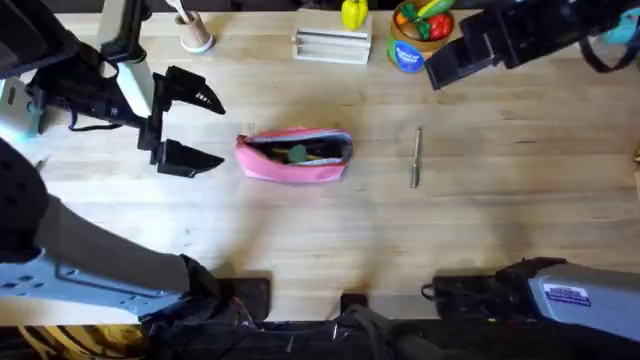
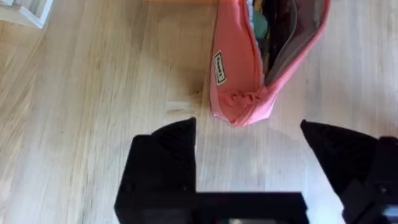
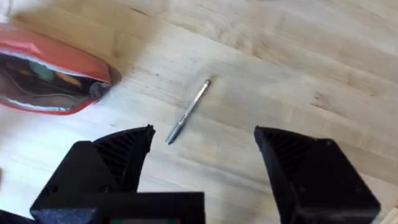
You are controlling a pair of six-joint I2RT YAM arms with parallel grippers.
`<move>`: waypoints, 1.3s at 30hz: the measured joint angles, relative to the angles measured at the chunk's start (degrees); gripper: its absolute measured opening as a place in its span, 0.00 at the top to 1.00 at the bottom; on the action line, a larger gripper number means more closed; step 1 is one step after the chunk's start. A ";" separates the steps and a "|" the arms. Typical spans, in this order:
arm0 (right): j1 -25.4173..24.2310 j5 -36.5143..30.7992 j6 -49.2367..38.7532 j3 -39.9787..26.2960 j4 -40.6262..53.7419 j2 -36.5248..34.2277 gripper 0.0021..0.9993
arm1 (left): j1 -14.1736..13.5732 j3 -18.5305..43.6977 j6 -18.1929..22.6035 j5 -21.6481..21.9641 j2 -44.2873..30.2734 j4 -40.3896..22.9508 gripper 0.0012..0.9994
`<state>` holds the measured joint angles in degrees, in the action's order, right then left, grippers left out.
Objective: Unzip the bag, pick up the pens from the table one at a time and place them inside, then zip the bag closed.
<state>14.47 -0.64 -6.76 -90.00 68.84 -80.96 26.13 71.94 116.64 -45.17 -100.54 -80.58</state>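
The pink bag (image 1: 294, 155) lies in the middle of the table (image 1: 330, 240), unzipped, with dark and green items showing inside. One grey pen (image 1: 417, 157) lies on the wood to its right. My left gripper (image 1: 198, 128) stands open just left of the bag, nothing between its fingers; in the left wrist view the bag's end (image 2: 249, 68) sits just beyond the open fingers (image 2: 163, 155). My right gripper (image 1: 450, 60) hovers open at the back right; its wrist view shows the pen (image 3: 188, 112) between the fingers and the bag (image 3: 53, 78) off to the side.
Along the far edge stand a wooden cup (image 1: 195, 35), a white slatted rack (image 1: 332, 45), a yellow object (image 1: 354, 13) and a bowl of toy food (image 1: 420, 35). Bare wood lies in front of the bag and pen.
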 joint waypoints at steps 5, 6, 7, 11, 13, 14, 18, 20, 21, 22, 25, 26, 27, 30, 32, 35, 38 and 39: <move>-3.04 0.02 2.01 4.15 -1.59 4.50 0.00 | 0.00 0.00 0.00 0.02 -0.02 0.00 0.01; -3.13 0.04 2.57 6.21 -2.70 5.44 0.00 | 0.00 0.00 0.00 0.00 0.00 0.00 0.01; -3.16 0.30 3.24 8.79 -4.27 6.32 0.00 | 0.00 0.00 0.00 0.00 0.00 0.00 0.01; -3.13 1.94 7.55 19.53 -10.87 7.44 0.00 | 0.00 0.00 0.00 0.00 0.00 0.00 0.01; -3.13 2.48 10.91 24.80 -14.95 7.36 0.00 | 0.00 0.00 0.00 0.00 0.00 0.02 0.01; -3.13 2.63 12.89 27.41 -17.53 7.33 0.00 | 0.00 0.00 0.00 0.00 0.00 0.00 0.01; -3.13 3.25 21.20 36.73 -27.72 7.33 0.00 | 0.00 0.00 0.00 0.00 0.00 0.00 0.01; -3.13 3.30 25.16 40.49 -31.92 7.31 0.00 | 0.00 0.00 0.00 0.00 0.00 0.00 0.01; -3.13 3.31 27.38 42.20 -33.79 7.19 0.00 | 0.00 0.00 0.00 0.00 0.00 0.00 0.01; -3.13 3.32 29.26 43.32 -34.73 6.97 0.00 | 0.00 0.00 0.01 0.00 -0.02 0.01 0.01; -3.13 3.30 34.10 44.91 -36.22 5.81 0.00 | 0.00 0.00 0.00 0.02 0.00 0.00 0.01; -3.13 3.30 35.20 45.03 -37.12 5.27 0.00 | 0.00 0.00 0.00 0.02 -0.02 0.00 0.01; -3.13 3.30 35.52 45.03 -37.82 4.78 0.00 | 0.00 0.00 0.00 0.02 0.00 0.00 0.01; -2.79 1.86 34.84 45.03 -37.95 3.64 0.00 | 0.00 0.00 0.00 0.02 0.00 -0.05 0.01; -1.65 -1.55 34.86 45.03 -36.61 2.99 0.00 | 0.00 0.00 0.00 0.02 0.00 -0.26 0.01; 1.02 -6.16 34.90 45.05 -36.09 2.27 0.00 | 0.00 0.00 0.00 0.02 -0.02 -0.42 0.01; 3.46 -8.44 35.51 45.05 -37.08 2.00 0.00 | 0.00 0.00 0.00 0.02 -0.01 -0.42 0.01; 4.16 -8.96 35.84 45.05 -37.42 1.81 0.00 | 0.00 0.00 0.02 0.02 0.00 -0.44 0.01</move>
<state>18.63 -9.60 29.08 -44.95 31.42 -79.15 26.13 71.94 116.66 -45.15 -100.53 -81.01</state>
